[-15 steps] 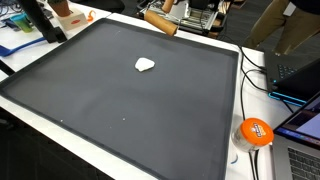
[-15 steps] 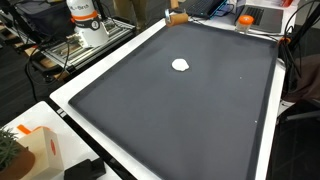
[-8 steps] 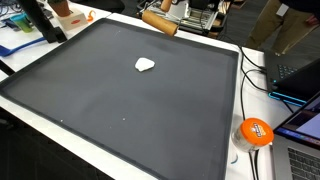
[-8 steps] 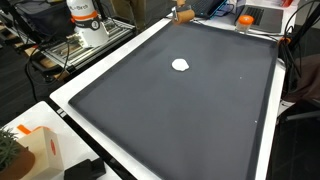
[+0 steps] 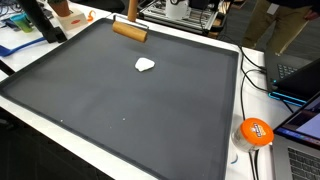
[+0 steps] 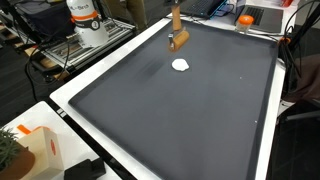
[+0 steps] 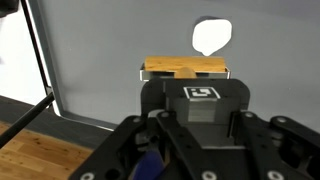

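We note the pincer [image 7: 188,82] closed on the wooden roller [image 7: 187,67] by its upright handle, likely to keep it level above the table [image 5: 120,110], near the white scrap [image 7: 211,36].

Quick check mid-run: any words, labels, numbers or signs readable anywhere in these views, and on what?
Nothing reads clearly.
Square black-and-white marker in the wrist view: pattern only, no letters.
Label on the orange disc: too small to read.
Orange print on the white box: blurred.
On the wooden roller: no marking visible.
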### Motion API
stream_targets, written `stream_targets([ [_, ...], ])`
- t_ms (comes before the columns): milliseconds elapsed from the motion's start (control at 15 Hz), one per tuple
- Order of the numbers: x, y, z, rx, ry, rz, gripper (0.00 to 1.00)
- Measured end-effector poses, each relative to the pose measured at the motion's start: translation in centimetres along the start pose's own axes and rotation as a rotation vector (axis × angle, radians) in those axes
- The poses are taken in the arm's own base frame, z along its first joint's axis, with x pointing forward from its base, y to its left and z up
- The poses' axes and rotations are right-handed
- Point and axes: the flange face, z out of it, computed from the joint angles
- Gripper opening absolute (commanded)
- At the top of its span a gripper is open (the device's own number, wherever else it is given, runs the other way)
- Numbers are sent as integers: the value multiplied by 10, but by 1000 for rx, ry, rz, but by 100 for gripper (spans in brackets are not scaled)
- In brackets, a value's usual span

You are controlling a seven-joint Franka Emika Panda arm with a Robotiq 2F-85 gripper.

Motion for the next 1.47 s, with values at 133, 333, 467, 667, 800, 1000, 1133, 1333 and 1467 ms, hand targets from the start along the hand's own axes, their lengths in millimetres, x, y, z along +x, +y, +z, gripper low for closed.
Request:
stream_targets([
  [133,-3,14,20,21,-41,7,22],
  [333,-9,10,36,51,-80,11,47],
  [467,-10,9,37,54,-85,10,47],
  [667,-10,9,37,54,-85,9,22],
  [800,-8,8,37,49,-70,22,22],
  [1000,0,0,32,33,1,120,22],
  [1133,6,-11,31,30,42,177,22],
  [1333,7,-27,39,33,34,211,22],
  [1467,8,-33,43,26,39,227,22],
])
